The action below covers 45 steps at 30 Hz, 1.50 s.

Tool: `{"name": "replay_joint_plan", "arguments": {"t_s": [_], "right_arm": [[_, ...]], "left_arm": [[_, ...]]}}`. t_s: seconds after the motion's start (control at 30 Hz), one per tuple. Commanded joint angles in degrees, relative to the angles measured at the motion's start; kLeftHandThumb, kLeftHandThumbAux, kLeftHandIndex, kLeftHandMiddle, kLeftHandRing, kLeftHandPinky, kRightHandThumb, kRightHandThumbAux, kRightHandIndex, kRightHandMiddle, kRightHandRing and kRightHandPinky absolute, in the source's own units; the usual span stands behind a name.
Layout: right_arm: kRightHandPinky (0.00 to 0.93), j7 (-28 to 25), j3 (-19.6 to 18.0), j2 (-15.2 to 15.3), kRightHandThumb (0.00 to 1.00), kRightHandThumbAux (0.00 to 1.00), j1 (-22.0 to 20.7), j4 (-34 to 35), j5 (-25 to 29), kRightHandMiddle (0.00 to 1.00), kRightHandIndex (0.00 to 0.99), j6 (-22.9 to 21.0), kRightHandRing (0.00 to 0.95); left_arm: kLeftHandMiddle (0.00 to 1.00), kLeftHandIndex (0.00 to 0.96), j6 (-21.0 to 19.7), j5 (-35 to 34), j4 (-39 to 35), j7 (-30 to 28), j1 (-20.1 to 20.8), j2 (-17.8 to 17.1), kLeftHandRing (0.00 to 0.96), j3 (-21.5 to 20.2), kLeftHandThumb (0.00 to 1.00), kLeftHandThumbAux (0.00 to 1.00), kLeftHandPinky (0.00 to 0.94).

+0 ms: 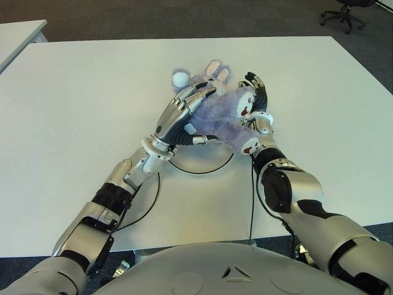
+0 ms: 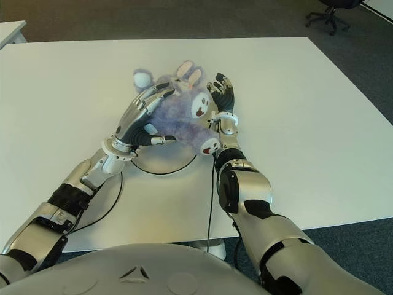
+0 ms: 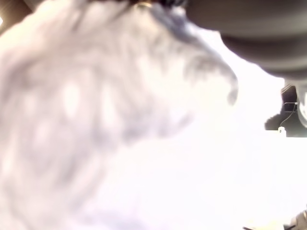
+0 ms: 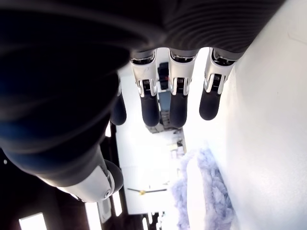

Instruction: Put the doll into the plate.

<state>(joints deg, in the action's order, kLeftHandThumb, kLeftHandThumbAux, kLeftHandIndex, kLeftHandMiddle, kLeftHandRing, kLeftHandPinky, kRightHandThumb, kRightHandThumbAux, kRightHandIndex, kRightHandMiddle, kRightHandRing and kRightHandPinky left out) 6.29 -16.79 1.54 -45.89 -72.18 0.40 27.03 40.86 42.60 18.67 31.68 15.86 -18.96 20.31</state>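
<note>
Item 1, left hand (image 1: 184, 114): I am laying it over the doll from my left side, fingers (image 1: 198, 93) draped across the purple body and thumb hooked under the near edge. The fingers are curling onto the fur and bearing on it; the left wrist view is filled with fur at close range, which fits a grip.

Item 2, doll (image 1: 224, 114): a purple plush rabbit, lying over the plate, between my two hands. Its long axis is running from the pale ears (image 1: 216, 69) at the far end toward the feet near my right wrist, tilted slightly to my right. Its face is turning toward my right hand.

Item 3, plate (image 1: 209, 166): white, shallow, sitting partly under the doll. I am seeing nothing in the visible part of it; my left wrist is covering part of its rim. The doll is covering the far rim.

Item 4, right hand (image 1: 258, 101): I am holding it flat against the doll's right flank, fingers straight and spread, cupping rather than pinching.

Judgement: both hands are equally near; the coming move is a short pull toward me.
</note>
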Motion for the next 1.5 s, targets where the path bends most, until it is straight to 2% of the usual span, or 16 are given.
{"name": "replay_joint_plan", "arguments": {"t_s": [0.03,0.2,0.5,0.67,1.13,1.5], "right_arm": [[0.137,0.35,-0.5,-1.95,0.496,0.762,7.58,-4.86,0.51,0.119,0.179,-4.16,0.097],[0.159,0.01,-0.44,-1.93,0.505,0.774,7.51,-4.85,0.47,0.124,0.148,-4.09,0.11],[0.204,-0.23,-0.51,-1.92,0.528,0.775,7.28,-4.9,0.55,0.151,0.123,-4.59,0.143],[0.223,-0.02,-0.2,-1.85,0.531,0.766,7.2,-4.92,0.19,0.176,0.117,-4.79,0.175],[0.248,-0.22,0.11,-1.69,0.525,0.769,7.01,-4.97,-0.13,0.18,0.105,-4.88,0.199],[0.247,-0.23,0.27,-1.71,0.489,0.776,6.99,-4.99,-0.19,0.18,0.1,-4.67,0.203]], "left_arm": [[0.057,0.0,2.25,-0.29,3.03,-0.44,-1.01,-1.37,0.062,-0.05,0.089,0.253,0.0],[0.048,0.0,5.84,-3.08,2.64,-2.31,-0.83,-2.29,0.03,-0.79,0.097,0.232,0.0],[0.046,0.0,9.22,-6.0,4.2,-5.06,0.05,-2.02,0.016,-1.81,0.102,0.218,0.0],[0.054,0.0,9.63,-8.17,3.79,-7.44,-0.14,-2.04,0.011,-2.62,0.095,0.229,0.0],[0.063,0.0,11.27,-9.11,4.86,-8.76,0.24,-1.29,0.019,-4.41,0.005,0.23,0.0],[0.068,0.0,10.91,-7.87,5.27,-8.13,0.47,-1.1,0.029,-5.22,0.0,0.217,0.0]]}}
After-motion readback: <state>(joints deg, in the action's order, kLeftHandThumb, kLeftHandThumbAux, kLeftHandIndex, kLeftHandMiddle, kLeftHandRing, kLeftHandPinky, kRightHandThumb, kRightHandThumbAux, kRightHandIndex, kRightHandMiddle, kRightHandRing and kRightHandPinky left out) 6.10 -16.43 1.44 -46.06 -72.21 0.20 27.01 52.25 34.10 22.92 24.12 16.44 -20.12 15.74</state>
